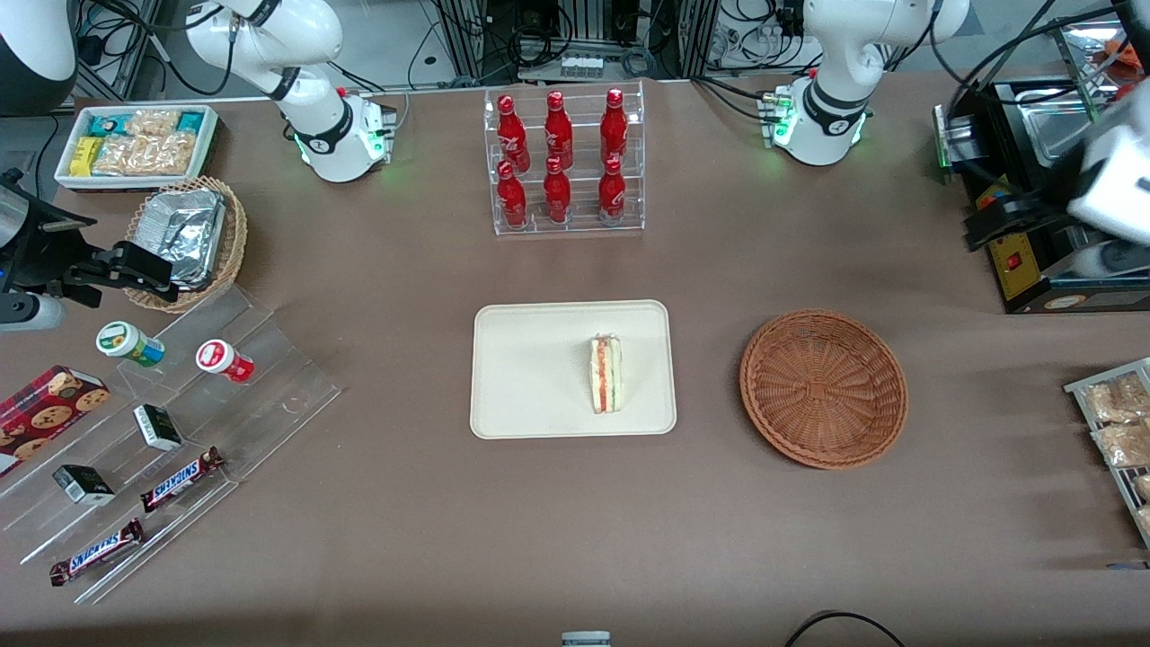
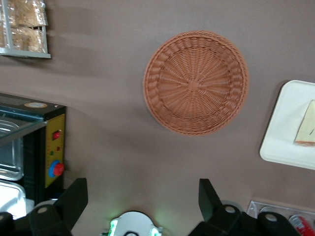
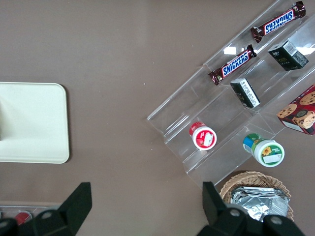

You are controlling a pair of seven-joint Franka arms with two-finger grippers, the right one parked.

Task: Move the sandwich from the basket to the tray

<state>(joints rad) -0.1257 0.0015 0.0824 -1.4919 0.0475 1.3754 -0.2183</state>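
Observation:
The sandwich lies on the cream tray in the middle of the table, its red, orange and green filling edge facing up. The wrist view catches only one corner of the sandwich at the tray's edge. The reddish-brown woven basket sits beside the tray toward the working arm's end, with nothing in it. My gripper hangs high above the table, farther from the front camera than the basket and next to a black appliance. The gripper is open, and bare table and a white robot base show between its fingers.
A black oven-like appliance and a wire rack of packaged snacks stand at the working arm's end. A clear rack of red bottles stands farther from the front camera than the tray. A stepped acrylic shelf, a foil-filled tan basket and a snack bin lie toward the parked arm's end.

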